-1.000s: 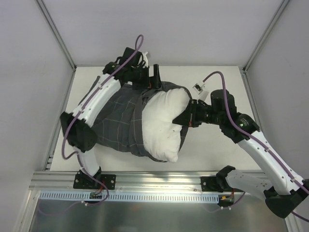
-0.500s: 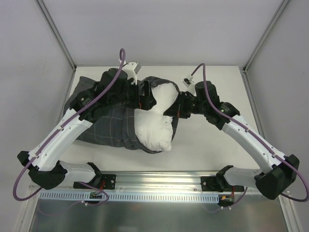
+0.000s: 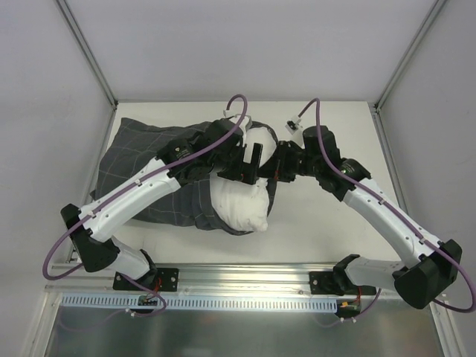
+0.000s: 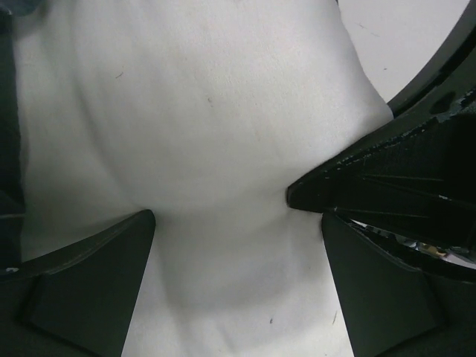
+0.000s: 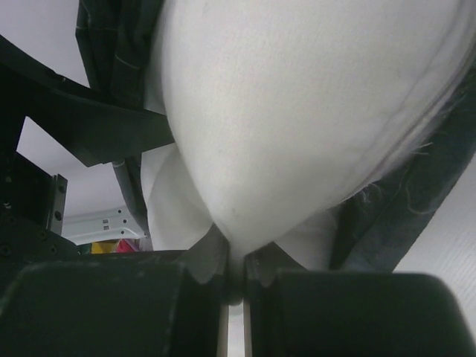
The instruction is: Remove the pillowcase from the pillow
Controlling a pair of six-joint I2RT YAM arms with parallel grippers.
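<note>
- Between the wide-apart jaws of the left gripper sits the plump white pillow, not gripped.
- right gripper jaws are pinched tight on a fold of that pillow's edge.
- Left of both, the dark grey grid-patterned fabric pillowcase bunches up, seemingly covering the pillow's other half.

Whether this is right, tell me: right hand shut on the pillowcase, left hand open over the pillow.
One point is wrong. The right hand is shut on the white pillow, not the pillowcase; the right wrist view shows it. The left hand is open over the pillow.
</note>
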